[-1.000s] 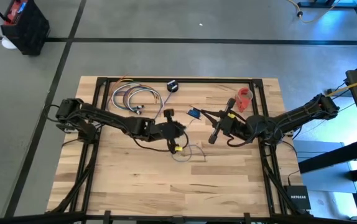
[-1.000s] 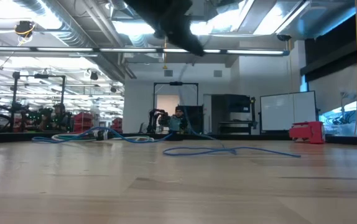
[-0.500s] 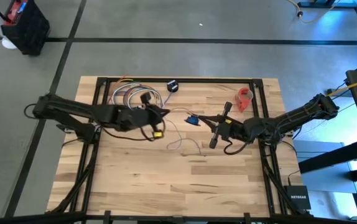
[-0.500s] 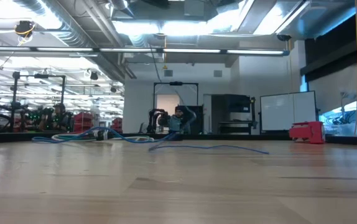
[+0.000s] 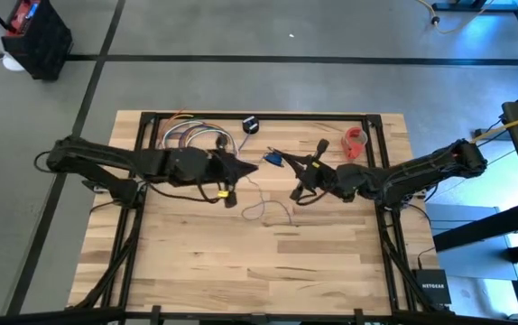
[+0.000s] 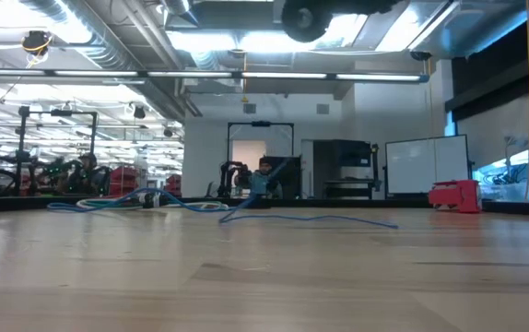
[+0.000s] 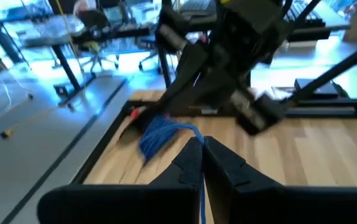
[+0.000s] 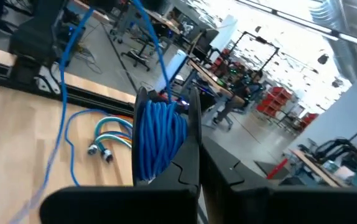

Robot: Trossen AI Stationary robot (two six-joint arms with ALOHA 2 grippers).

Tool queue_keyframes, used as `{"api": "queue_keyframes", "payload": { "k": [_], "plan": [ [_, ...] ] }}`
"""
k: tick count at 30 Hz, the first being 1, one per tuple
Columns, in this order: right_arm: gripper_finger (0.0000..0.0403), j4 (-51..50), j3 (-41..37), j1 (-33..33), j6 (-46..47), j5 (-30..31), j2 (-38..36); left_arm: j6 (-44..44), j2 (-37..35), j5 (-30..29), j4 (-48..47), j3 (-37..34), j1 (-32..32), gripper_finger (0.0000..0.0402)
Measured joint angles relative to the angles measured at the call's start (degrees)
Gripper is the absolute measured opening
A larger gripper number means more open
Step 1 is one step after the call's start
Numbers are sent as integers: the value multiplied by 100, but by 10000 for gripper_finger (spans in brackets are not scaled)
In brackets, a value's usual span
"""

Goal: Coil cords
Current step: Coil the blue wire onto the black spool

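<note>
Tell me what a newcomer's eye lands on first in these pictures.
The two dark arms meeting above the middle of the wooden table: the right gripper is shut on a wound bundle of thin blue cord, and the left gripper pinches the strand leading from it. Behind them, at the table's far left, lies a loose coil of multicoloured cables, and at the far right a red tape roll.

- The worktop [image 5: 331, 271] is pale wood in long planks, framed in black.
- The cords [image 8: 160, 140] are bright blue where wound into a bundle; one loose strand [image 5: 272, 212] on the planks looks bluish-purple.
- A second bunch of cables [image 5: 191, 140] mixes white, blue, green and yellow.
- The tape roll [image 5: 356, 142] is red.
- Both arms are black, and so is the left hand [image 7: 202, 163].
</note>
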Motion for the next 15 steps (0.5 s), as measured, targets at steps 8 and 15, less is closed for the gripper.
{"api": "queue_keyframes", "payload": {
  "k": [8,15],
  "plan": [
    [3,315,-2,-40,297,-317,176,387,843,37,1387,-2,-79,1],
    [3,568,-2,-31,781,-506,176,604,1458,23,2157,-2,-139,1]
  ]
}}
